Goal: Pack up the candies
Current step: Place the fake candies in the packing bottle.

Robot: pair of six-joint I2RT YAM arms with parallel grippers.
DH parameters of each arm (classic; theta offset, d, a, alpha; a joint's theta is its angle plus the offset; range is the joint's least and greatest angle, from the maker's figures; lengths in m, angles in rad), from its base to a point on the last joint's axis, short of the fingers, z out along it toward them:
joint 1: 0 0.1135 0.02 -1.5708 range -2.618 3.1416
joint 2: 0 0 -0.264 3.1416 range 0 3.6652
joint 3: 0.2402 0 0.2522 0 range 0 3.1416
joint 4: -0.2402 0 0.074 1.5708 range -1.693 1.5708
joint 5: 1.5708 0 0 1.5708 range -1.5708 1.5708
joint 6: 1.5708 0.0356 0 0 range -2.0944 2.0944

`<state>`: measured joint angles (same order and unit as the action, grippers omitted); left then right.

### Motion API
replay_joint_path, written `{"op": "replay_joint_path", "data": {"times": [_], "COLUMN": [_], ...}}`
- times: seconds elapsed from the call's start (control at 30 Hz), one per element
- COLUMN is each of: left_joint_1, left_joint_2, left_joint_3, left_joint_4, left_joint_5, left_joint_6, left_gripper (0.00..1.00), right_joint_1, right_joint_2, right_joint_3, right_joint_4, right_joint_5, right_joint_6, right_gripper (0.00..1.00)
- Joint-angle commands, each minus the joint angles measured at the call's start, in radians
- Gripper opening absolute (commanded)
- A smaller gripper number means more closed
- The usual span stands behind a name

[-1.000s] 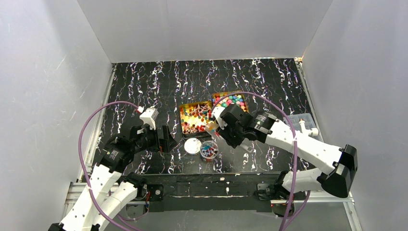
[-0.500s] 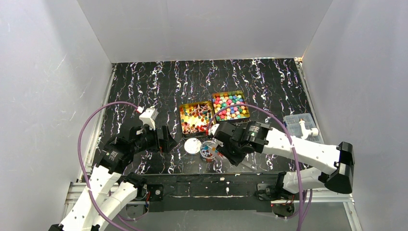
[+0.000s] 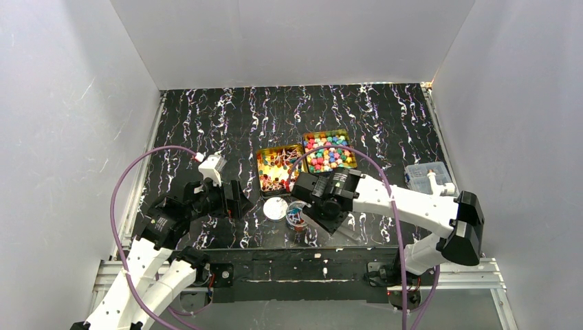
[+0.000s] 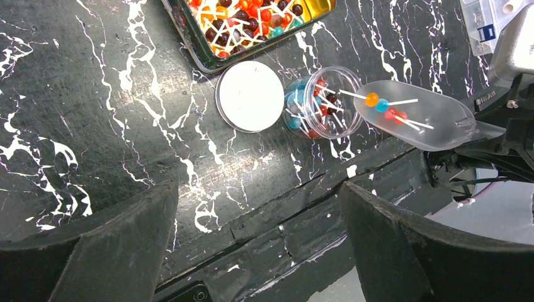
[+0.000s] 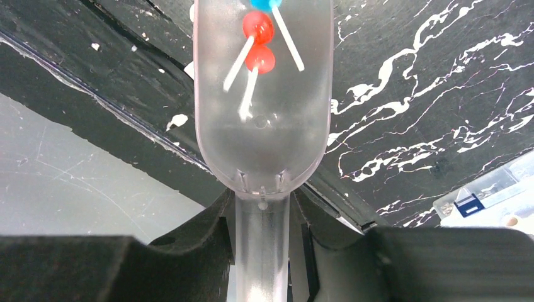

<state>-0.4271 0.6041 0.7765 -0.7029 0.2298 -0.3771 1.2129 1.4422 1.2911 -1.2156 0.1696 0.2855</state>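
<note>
1. The right fingers (image 5: 204,242) are clamped on the narrow handle of a clear plastic scoop (image 5: 264,151), one finger on each side.
2. The left fingers (image 4: 101,251) are spread wide with nothing between them. They hover over the black white-veined surface (image 3: 227,117), left of the other things.
3. The scoop's bowl carries a few stick candies (image 5: 259,56): red, blue and orange balls on thin white sticks.
4. The scoop's open end is at the rim of a small clear round jar (image 4: 334,133); whether it touches the rim cannot be told.
5. The jar stands upright and open-topped near the surface's front edge, with more stick candies inside.
6. A white round lid (image 4: 250,95) lies flat just beside the jar, on its left.
7. Behind the lid and jar sits a gold rectangular tin (image 4: 317,6) holding stick candies.
8. To its right, a second gold rectangular tin (image 3: 304,141) is full of round candies (image 3: 330,152) in pink, green, yellow and blue.
9. A clear plastic box (image 3: 426,175) sits at the surface's right edge, well apart.
</note>
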Motion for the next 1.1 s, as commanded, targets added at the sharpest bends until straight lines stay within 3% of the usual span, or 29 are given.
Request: {"op": "replay_joint_path", "data": {"times": [0.0, 0.53, 1.07], "left_joint_1": [0.004, 0.004, 0.004], "left_joint_2": [-0.009, 0.001, 0.06], "left_joint_3": [-0.009, -0.01, 0.009], "left_joint_4": [0.009, 0.014, 0.029], "left_joint_5": [0.016, 0.037, 0.146], "left_joint_6": [0.015, 0.017, 0.026], "left_gripper": [0.99, 0.99, 0.99], "right_joint_1": [0.005, 0.005, 0.005], "right_joint_2": [0.044, 0.107, 0.0], "right_joint_3": [0.079, 0.159, 0.121], "right_joint_4": [-0.076, -0.155, 0.007], "right_joint_5": [0.008, -0.003, 0.014], "right_joint_6": [0.011, 0.027, -0.046], "right_gripper": [0.01, 0.01, 0.01]}}
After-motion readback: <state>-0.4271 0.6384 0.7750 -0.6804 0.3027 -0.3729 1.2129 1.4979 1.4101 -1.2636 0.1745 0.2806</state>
